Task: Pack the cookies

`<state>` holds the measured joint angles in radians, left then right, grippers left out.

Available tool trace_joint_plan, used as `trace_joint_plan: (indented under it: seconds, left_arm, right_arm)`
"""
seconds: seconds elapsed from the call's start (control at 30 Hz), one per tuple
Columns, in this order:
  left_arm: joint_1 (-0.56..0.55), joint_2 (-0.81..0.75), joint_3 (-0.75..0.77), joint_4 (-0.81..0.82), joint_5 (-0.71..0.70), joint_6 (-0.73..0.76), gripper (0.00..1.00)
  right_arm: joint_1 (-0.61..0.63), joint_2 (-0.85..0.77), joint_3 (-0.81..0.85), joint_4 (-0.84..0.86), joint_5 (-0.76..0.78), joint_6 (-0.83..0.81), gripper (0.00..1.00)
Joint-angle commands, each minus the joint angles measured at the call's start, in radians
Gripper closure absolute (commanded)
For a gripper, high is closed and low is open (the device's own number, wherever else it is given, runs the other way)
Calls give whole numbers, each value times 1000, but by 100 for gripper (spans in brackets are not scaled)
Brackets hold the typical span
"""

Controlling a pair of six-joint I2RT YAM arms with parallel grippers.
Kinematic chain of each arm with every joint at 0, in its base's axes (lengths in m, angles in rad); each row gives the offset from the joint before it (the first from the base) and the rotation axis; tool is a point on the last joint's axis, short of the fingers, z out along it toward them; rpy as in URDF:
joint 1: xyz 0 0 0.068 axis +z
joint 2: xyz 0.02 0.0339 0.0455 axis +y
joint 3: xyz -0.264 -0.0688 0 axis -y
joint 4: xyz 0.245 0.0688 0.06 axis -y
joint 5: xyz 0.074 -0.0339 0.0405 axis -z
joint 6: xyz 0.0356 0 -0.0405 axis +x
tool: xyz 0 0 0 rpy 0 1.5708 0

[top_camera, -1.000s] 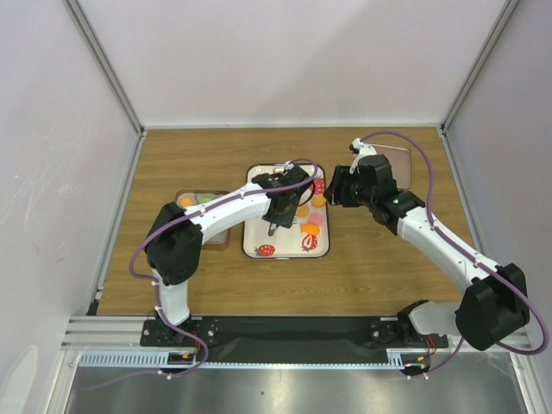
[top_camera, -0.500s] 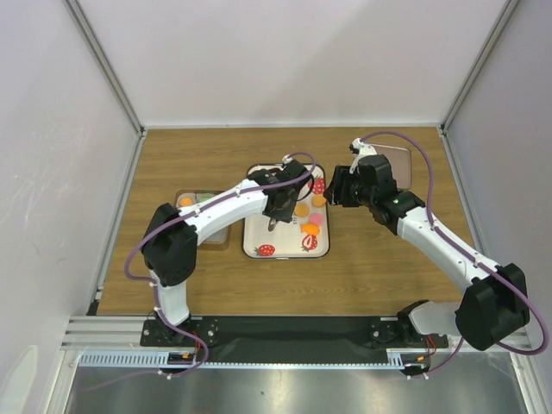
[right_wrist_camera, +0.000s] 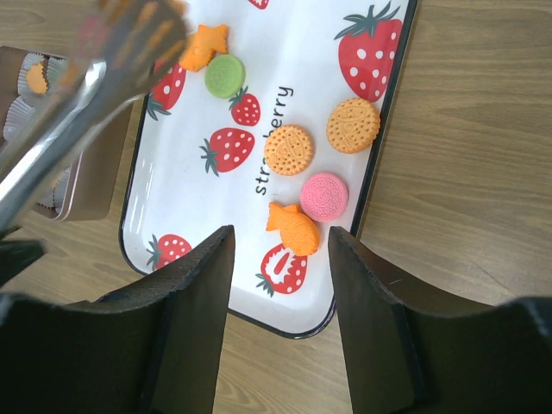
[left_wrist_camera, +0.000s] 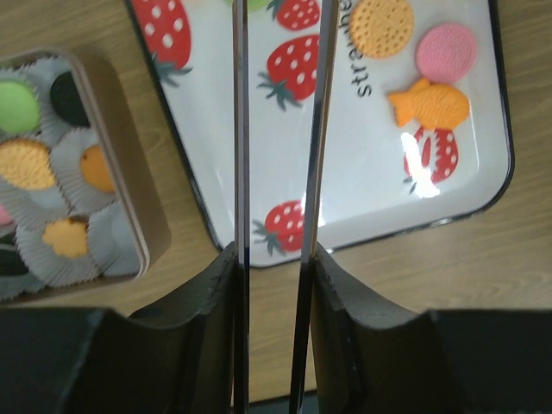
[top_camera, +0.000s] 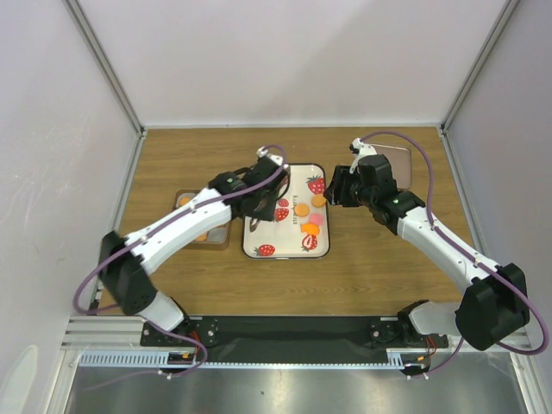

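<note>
Left gripper [left_wrist_camera: 274, 274]: closed on a pair of metal tongs [left_wrist_camera: 241, 129], its two dark fingers [left_wrist_camera: 216, 297] pressing the blades from either side near the handle end. The blades are drawn close but stand apart along the visible length. The tool is probably used because thin blades get at flat pieces that the broad fingers would handle poorly. The tong tips are out of the left wrist view. In the right wrist view they are blurred, over the far left part of the tray, with an orange smear that may be a cookie; this cannot be told. Under the blades is the strawberry-print tray [right_wrist_camera: 197, 211], white with a dark rim, on a wooden table [top_camera: 172, 164]. Loose on the tray, none touching the blades:
- orange fish-shaped cookie [right_wrist_camera: 203, 45], nearest the tips
- green round cookie [right_wrist_camera: 225, 75], just beside that fish
- two orange round cookies [right_wrist_camera: 288, 149], toward the right rim
- pink round cookie [right_wrist_camera: 325, 195]
- orange fish-shaped cookie [right_wrist_camera: 293, 227], just beside the pink one

Left of the tongs, just beside the tray, is a brown tin [left_wrist_camera: 128, 185] lined with paper cups [left_wrist_camera: 82, 138]. It holds the packed cookies [left_wrist_camera: 26, 164] in green, black and orange, and is evidently the destination. Right gripper [right_wrist_camera: 278, 240]: jaws apart and empty, hovering over the tray's near right part. The pink cookie and the fish beside it lie below it, so it is likely waiting its turn.
</note>
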<state>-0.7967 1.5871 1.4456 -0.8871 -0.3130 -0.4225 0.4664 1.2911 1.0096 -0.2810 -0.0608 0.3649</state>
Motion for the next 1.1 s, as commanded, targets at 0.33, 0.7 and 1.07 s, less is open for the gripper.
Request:
trace_joint_plan:
  seconds: [0.33, 0.7, 1.07]
  left_arm:
    - [17, -541, -339, -257, -74, -216, 62]
    - [19, -746, -488, -441, -57, -331, 61]
    - [24, -724, -516, -408, -44, -326, 61]
  right_arm:
    - [0, 10, 26, 17, 4, -9, 47]
    - [9, 19, 29, 14, 3, -11, 47]
    - [11, 24, 29, 19, -4, -11, 47]
